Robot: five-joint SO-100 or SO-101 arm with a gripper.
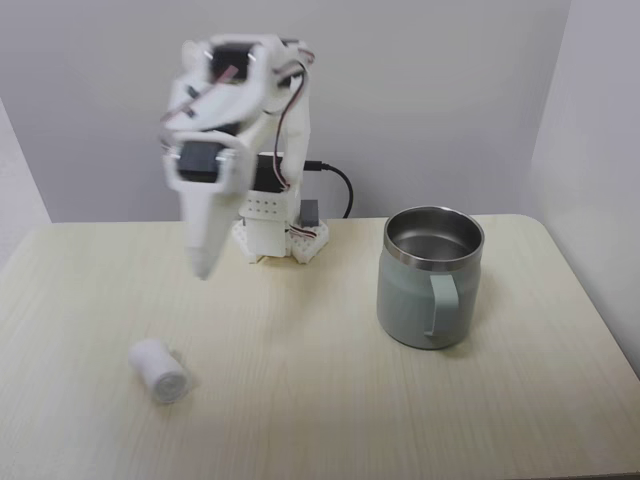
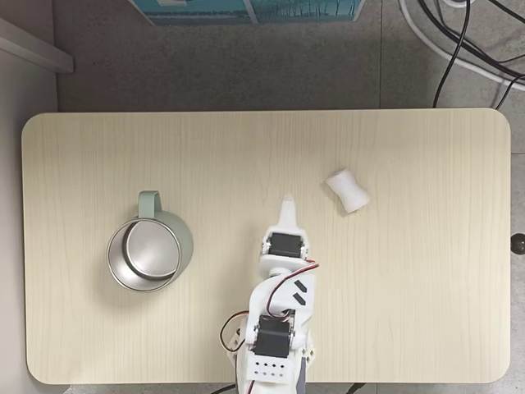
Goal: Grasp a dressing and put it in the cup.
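White dressing point(image 1: 159, 371) lies on its side on table point(image 1: 320, 420), untouched. Gripper point(image 1: 204, 268) hangs above, apart (fingers pressed together, holding nothing). Cup point(image 1: 430, 291) upright, well apart.

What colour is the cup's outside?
Pale sage green, with a matching handle; the cup shows it best in a fixed view.

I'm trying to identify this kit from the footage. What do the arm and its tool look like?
The white plastic arm is built of blocky printed shells around black servo motors, with thin red, white and black wires looped along it. The tool tapers to a long, pointed white tip. A black cable plugs in near the perforated white base.
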